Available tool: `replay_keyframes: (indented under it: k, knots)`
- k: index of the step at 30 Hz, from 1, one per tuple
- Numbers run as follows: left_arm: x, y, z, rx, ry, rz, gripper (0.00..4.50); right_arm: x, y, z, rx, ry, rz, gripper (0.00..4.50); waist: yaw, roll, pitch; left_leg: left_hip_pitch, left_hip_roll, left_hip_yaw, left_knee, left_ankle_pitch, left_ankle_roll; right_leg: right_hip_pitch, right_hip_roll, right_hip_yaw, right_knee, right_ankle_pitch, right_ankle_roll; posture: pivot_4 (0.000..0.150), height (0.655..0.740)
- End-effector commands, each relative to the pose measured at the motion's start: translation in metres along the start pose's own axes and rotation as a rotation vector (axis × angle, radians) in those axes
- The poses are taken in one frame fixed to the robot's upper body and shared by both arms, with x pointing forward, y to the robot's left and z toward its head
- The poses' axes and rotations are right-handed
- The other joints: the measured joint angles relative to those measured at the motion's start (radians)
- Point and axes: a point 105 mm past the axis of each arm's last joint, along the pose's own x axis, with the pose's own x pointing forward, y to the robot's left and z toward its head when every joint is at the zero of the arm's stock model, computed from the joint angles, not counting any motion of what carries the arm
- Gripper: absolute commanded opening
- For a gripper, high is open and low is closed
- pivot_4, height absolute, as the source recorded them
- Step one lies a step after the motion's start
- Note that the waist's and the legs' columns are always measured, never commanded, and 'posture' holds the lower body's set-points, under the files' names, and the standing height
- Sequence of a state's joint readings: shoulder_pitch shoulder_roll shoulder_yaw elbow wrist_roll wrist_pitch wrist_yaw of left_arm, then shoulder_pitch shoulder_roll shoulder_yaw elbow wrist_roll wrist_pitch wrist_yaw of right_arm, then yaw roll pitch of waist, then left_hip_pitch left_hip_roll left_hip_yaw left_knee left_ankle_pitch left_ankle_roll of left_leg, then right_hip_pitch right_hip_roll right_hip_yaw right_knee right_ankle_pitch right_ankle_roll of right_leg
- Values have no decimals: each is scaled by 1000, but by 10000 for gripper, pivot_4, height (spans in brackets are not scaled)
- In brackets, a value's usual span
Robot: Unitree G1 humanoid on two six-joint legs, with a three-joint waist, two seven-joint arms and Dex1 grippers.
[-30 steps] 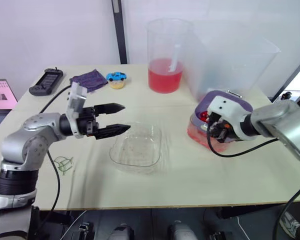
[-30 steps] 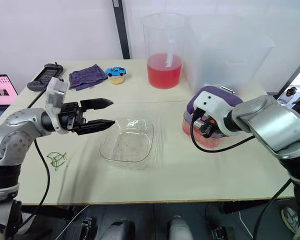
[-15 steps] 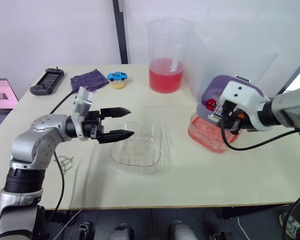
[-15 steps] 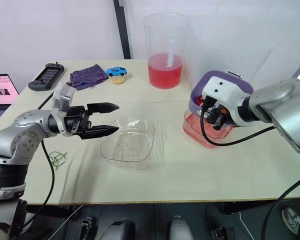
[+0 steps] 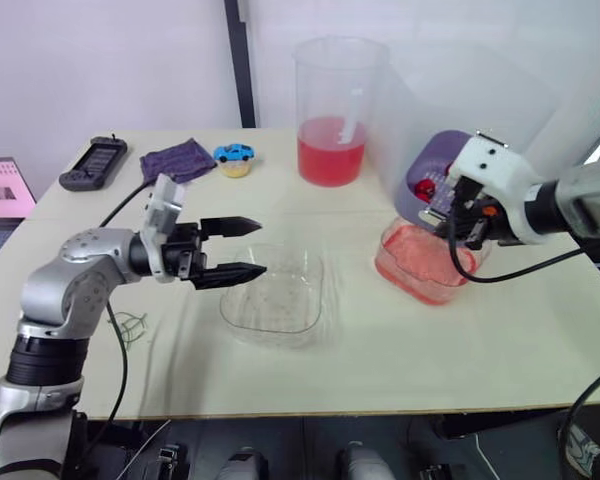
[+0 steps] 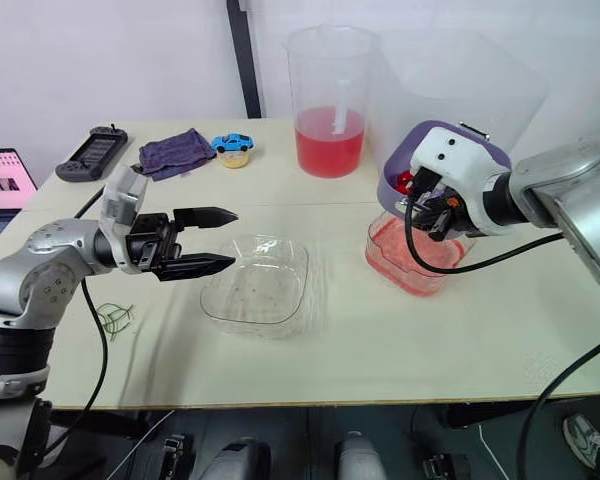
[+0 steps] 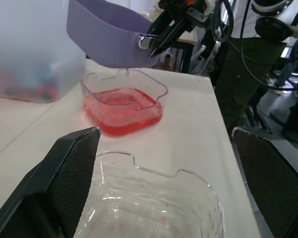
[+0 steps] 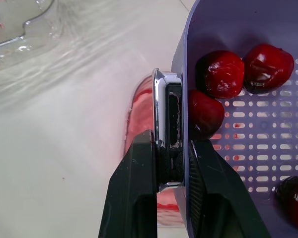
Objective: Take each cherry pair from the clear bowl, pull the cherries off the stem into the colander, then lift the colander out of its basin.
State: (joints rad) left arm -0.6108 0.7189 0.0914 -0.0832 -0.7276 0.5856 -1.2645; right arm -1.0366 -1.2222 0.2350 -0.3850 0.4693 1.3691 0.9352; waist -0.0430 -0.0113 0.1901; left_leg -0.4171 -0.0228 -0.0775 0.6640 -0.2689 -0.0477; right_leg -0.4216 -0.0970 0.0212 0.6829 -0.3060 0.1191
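My two head eyes look forward and down over the tabletop (image 5: 360, 340) from above its near edge. They sit slightly apart sideways and share nearly the whole scene: both arms, the clear bowl (image 5: 275, 295), the basin (image 5: 412, 283) and the colander (image 5: 432, 158). My left wrist camera sits low behind the left tool (image 5: 261, 245), facing across the bowl toward the basin, colander and right tool (image 7: 160, 35). My right wrist camera sits very close to the colander's rim, looking past it onto the basin and a corner of the bowl.
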Motion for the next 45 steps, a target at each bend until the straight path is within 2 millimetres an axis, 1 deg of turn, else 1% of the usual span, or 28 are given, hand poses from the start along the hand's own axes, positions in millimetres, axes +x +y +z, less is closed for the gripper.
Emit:
replay_keyframes:
  k: [1, 4, 7, 8, 10, 11, 13, 15, 17, 18, 20, 27, 29, 32, 34, 36, 40, 43, 45]
  knots:
    - [-2, -3, 10, 39, 15, -9, 45000, -16, -7, 14, 6, -71, -45, 2332, 0, 0, 0, 0, 0, 0, 0, 0, 0, 0, 0, 0, 0, 0, 0, 1500, 7337]
    - [-3, -4, 10, 36, 19, -8, 45000, -14, -5, 14, 14, -70, -38, 2332, 0, 0, 0, 0, 0, 0, 0, 0, 0, 0, 0, 0, 0, 0, 0, 1500, 7337]
    - [-3, -5, 9, 34, 21, -7, 45000, -6, 5, 4, -5, -26, 9, 2332, 1, 0, 0, 0, 0, 0, 0, 0, 0, 0, 0, 0, 0, 0, 0, 1500, 7337]
    - [-3, -4, 9, 34, 23, -6, 45000, -5, 5, 5, -14, -28, 12, 2332, 1, 0, 0, 0, 0, 0, 0, 0, 0, 0, 0, 0, 0, 0, 0, 1500, 7337]
    - [-3, -4, 9, 34, 27, -5, 45000, -8, 1, 17, 11, -73, 6, 2332, -1, 0, 0, 0, 0, 0, 0, 0, 0, 0, 0, 0, 0, 0, 0, 1500, 7337]
    - [-3, -4, 10, 33, 27, -6, 45000, -7, 1, 16, 12, -64, 11, 2332, -2, 0, 0, 0, 0, 0, 0, 0, 0, 0, 0, 0, 0, 0, 0, 1500, 7337]
    - [-2, -4, 10, 33, 27, -5, 45000, -5, 1, 5, -24, -12, 6, 2332, 0, 0, 0, 0, 0, 0, 0, 0, 0, -1, 0, 0, 0, 0, 0, 1500, 7337]
    - [-3, -3, 10, 34, 30, -3, 45000, -7, -6, 10, 10, -41, -19, 2332, 1, 0, 0, -1, 0, 0, 0, 0, 0, -1, 0, 0, 0, 0, 0, 1500, 7337]
    - [-4, -3, 10, 36, 32, -1, 45000, -2, 5, 3, -55, 2, 31, 2332, 1, 0, 0, -1, 0, 1, 0, 0, 0, -1, 0, 0, 0, 0, 0, 1500, 7337]
    - [-5, -2, 11, 37, 31, 3, 45000, -1, 7, 1, -74, 10, 42, 2332, 2, 0, 0, -1, 0, 1, 0, 0, 0, -1, 0, 0, 0, 0, 0, 1500, 7337]
    - [-6, -1, 12, 44, 34, 13, 45000, -1, -1, 5, -57, -12, 16, 2332, 1, 0, 0, -1, 0, 1, 0, 0, 0, -1, 0, -1, 0, 0, 0, 1500, 7337]
    - [-10, -3, 13, 43, 38, 24, 45000, 3, 5, -8, -89, 42, 68, 2332, 0, 0, 0, -1, 0, 1, 0, 0, 0, -1, 0, 0, 0, 0, 0, 1500, 7337]
    - [-12, -3, 13, 44, 44, 39, 45000, 3, 4, -8, -95, 40, 69, 2332, 0, 0, 0, -1, 0, 1, 0, 0, 0, -1, 0, 0, 0, 0, 0, 1500, 7337]
    - [-18, -1, 12, 47, 58, 74, 45000, 4, 4, -1, -127, 23, 83, 2332, 0, 0, 0, -1, 0, 1, 0, 0, 0, -1, 0, 0, 0, 0, 0, 1500, 7337]
    - [-23, 0, 12, 48, 61, 96, 45000, 5, 4, 9, -173, 0, 109, 2332, -3, 0, 0, -1, 0, 1, 0, 0, 0, -1, 0, 0, 0, 0, 0, 1500, 7337]
    - [-29, 0, 9, 48, 72, 124, 45000, 10, 4, 22, -225, -25, 147, 2332, -7, 1, 0, -1, 1, 1, 0, 0, 0, -3, 0, 1, 0, 0, 0, 1500, 7337]
    - [-39, -5, 5, 45, 76, 193, 45000, 32, -4, 47, -346, -55, 190, 2332, -18, 1, 0, -1, 1, 1, 0, 0, 0, -3, 1, 1, 1, 0, 0, 1500, 7337]
    - [-46, -12, 2, 37, 71, 247, 45000, 54, -19, 67, -426, -61, 181, 2332, -27, 1, 0, -1, 1, 1, 0, 1, -2, -3, 0, 1, 1, 0, 0, 1500, 7337]
    - [-50, -16, 2, 30, 62, 282, 45000, 67, -25, 77, -479, -62, 186, 2332, -24, 1, 0, -2, 1, 0, 0, 2, -4, -3, 0, 0, 1, 0, 0, 1500, 7337]
